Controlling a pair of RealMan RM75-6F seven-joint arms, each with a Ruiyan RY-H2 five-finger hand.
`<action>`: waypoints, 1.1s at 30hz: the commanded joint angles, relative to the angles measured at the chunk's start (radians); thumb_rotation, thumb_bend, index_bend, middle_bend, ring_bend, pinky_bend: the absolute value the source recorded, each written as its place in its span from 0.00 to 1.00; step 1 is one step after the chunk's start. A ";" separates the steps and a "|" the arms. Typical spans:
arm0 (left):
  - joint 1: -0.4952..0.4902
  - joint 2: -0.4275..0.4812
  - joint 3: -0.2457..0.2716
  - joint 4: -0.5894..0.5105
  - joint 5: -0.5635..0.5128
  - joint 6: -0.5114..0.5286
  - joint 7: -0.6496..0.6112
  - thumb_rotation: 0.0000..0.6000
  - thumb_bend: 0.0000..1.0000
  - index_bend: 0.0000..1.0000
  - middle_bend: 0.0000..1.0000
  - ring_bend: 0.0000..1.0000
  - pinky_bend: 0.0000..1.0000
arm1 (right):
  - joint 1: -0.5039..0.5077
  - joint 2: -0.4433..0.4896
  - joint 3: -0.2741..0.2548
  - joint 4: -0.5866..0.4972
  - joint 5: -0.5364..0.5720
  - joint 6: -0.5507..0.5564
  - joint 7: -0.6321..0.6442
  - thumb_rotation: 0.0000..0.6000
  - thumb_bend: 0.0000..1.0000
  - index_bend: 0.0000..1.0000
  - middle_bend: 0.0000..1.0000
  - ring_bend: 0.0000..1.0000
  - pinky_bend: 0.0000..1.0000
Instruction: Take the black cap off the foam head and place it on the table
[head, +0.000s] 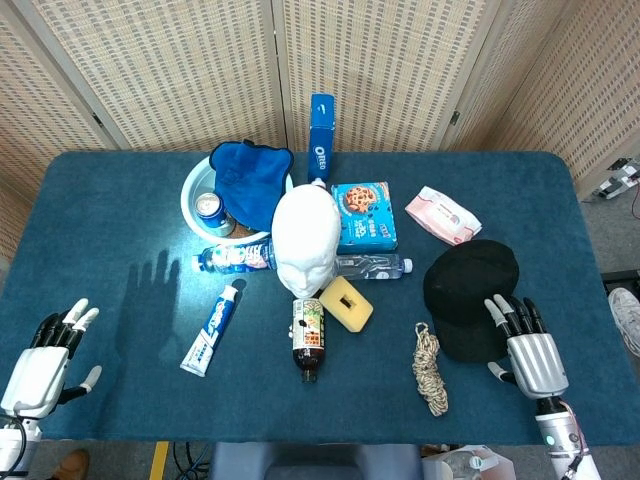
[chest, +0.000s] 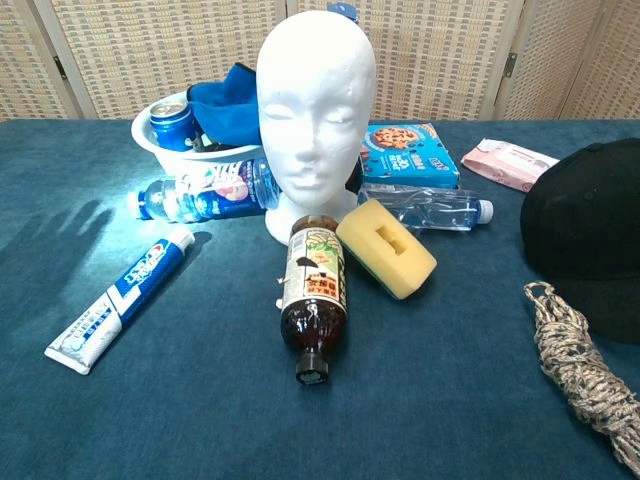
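The white foam head (head: 306, 240) stands bare at the table's middle, facing the chest view (chest: 315, 110). At the right, the black cap (head: 468, 297) lies flat on the blue table (head: 560, 230) and runs off the chest view's right edge (chest: 590, 230). My right hand (head: 528, 348) is at the cap's near right edge, its fingers straight and spread, the tips lying on the cap's rim. It does not show in the chest view. My left hand (head: 40, 365) hovers at the near left corner, fingers apart and holding nothing.
A rope coil (head: 430, 368) lies just left of the cap. A brown bottle (head: 308, 335), yellow sponge (head: 346, 303), toothpaste (head: 213, 328) and two water bottles surround the head. Behind are a white basin (head: 195, 185), cookie box (head: 363, 214), Oreo box (head: 321, 150) and pink pack (head: 442, 213).
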 joint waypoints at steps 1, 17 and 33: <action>0.000 0.001 0.000 -0.001 0.001 0.002 0.002 1.00 0.29 0.00 0.00 0.00 0.00 | -0.004 0.005 -0.008 -0.007 -0.004 -0.011 -0.009 1.00 0.00 0.00 0.00 0.00 0.00; 0.000 -0.003 0.001 -0.001 0.001 -0.002 0.003 1.00 0.29 0.00 0.00 0.00 0.00 | -0.047 -0.067 0.004 0.102 -0.054 0.078 0.046 1.00 0.00 0.00 0.00 0.00 0.00; -0.002 -0.004 -0.004 0.005 -0.009 -0.007 0.003 1.00 0.29 0.00 0.00 0.00 0.00 | -0.075 0.096 0.062 -0.074 -0.033 0.142 0.020 1.00 0.00 0.10 0.19 0.08 0.13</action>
